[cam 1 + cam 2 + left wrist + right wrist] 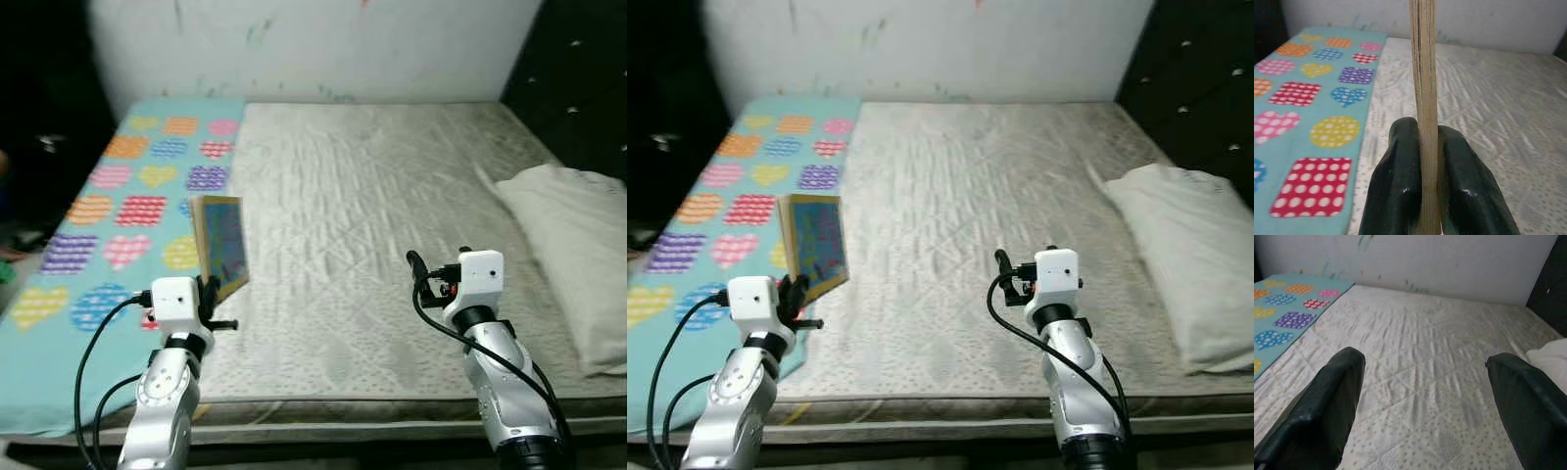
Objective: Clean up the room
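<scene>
Black fingers of my left gripper (pixel 1427 181) clamp a thin colourful picture book (pixel 221 245), upright above the quilted grey mattress (pixel 392 215); stowing remains. Right gripper (pixel 1425 401) hovers agape, empty.

We see our left gripper (pixel 795 291) at eight o'clock holding a book (pixel 815 245) upright above the bed (pixel 960 196), a pillow (pixel 1181 255) at three o'clock.

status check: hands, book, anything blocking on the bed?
Left hand shut on book, held upright above the bed's edge. Right hand open, empty, over bare mattress. Nothing blocking; pillow off to the right, patterned blanket to the left.
</scene>
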Controlling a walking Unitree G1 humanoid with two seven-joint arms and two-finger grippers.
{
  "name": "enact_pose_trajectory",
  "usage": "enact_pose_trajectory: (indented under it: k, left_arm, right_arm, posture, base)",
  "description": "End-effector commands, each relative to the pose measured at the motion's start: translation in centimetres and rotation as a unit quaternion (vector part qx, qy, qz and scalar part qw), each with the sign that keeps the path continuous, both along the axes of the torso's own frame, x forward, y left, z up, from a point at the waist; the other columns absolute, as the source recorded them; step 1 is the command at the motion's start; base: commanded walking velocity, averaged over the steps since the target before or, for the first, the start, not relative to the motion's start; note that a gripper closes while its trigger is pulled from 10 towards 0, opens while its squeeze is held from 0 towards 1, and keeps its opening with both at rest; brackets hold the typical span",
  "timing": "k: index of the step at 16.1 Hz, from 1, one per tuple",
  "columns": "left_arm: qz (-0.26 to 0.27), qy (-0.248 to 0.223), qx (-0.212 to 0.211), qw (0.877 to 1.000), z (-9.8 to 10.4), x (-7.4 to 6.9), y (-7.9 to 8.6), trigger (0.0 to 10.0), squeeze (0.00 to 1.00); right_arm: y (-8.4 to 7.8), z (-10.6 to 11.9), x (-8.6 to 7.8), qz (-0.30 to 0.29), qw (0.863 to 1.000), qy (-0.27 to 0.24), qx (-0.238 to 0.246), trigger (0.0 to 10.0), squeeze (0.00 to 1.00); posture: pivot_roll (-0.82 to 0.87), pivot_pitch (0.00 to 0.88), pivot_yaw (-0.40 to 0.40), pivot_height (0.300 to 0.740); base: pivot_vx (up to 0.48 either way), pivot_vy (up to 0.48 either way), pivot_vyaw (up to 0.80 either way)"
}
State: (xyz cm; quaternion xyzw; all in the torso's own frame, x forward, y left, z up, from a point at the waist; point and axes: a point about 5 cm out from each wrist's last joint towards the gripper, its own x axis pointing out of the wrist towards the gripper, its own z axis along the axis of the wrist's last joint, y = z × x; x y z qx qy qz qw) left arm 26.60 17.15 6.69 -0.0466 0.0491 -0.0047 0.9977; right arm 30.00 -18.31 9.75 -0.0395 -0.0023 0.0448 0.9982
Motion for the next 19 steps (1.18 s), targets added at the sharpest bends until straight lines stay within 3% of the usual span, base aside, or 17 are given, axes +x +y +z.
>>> enact_pose_trajectory:
  k: [1, 3, 6, 10, 12, 15, 19]
  left_arm:
    - [0.017, -0.021, 0.015, 1.0, 0.9, -0.3, 1.1, 10.0, 0.0]
    - [0.022, -0.018, 0.02, 0.999, 0.8, -0.8, 1.6, 10.0, 0.0]
    - [0.023, -0.019, 0.026, 0.999, 0.9, -0.9, 1.8, 10.0, 0.0]
    - [0.052, -0.019, 0.039, 0.998, 1.2, -2.7, 3.0, 10.0, 0.0]
    - [0.06, -0.025, 0.051, 0.997, 1.8, -3.8, 3.5, 10.0, 0.0]
    - [0.059, -0.014, 0.06, 0.996, 1.6, -5.2, 3.7, 10.0, 0.0]
    - [0.052, -0.009, 0.054, 0.997, 1.6, -4.9, 3.2, 10.0, 0.0]
  right_arm:
    - [0.1, 0.3, -0.1, 0.007, 1.0, -0.004, 0.001, 10.0, 0.0]
    - [0.1, 0.0, -0.3, 0.006, 1.0, -0.001, -0.005, 10.0, 0.0]
    - [-0.9, 0.5, -0.4, -0.044, 0.999, -0.017, -0.022, 10.0, 0.0]
    - [-6.1, -0.8, -3.1, -0.128, 0.989, 0.024, -0.069, 10.0, 0.0]
    - [-7.1, -0.6, -3.9, -0.126, 0.989, 0.027, -0.073, 10.0, 0.0]
    - [-6.7, -0.5, -4.3, -0.096, 0.993, 0.036, -0.053, 10.0, 0.0]
    - [-5.0, -0.2, -3.9, -0.066, 0.996, 0.031, -0.049, 10.0, 0.0]
  posture:
    - [-0.13, 0.0, -0.017, 0.74]
    - [-0.12, 0.0, -0.016, 0.74]
    - [-0.13, 0.0, -0.013, 0.74]
    - [-0.13, 0.0, -0.012, 0.74]
    - [-0.14, 0.0, -0.009, 0.74]
    - [-0.14, 0.0, -0.011, 0.74]
    - [-0.14, 0.0, -0.012, 0.74]
  base:
    - [0.0, 0.0, 0.0]
    - [0.0, 0.0, 0.0]
    - [0.0, 0.0, 0.0]
    - [0.0, 0.0, 0.0]
    - [0.0, 0.0, 0.0]
    - [0.0, 0.0, 0.0]
    - [0.0, 0.0, -0.2]
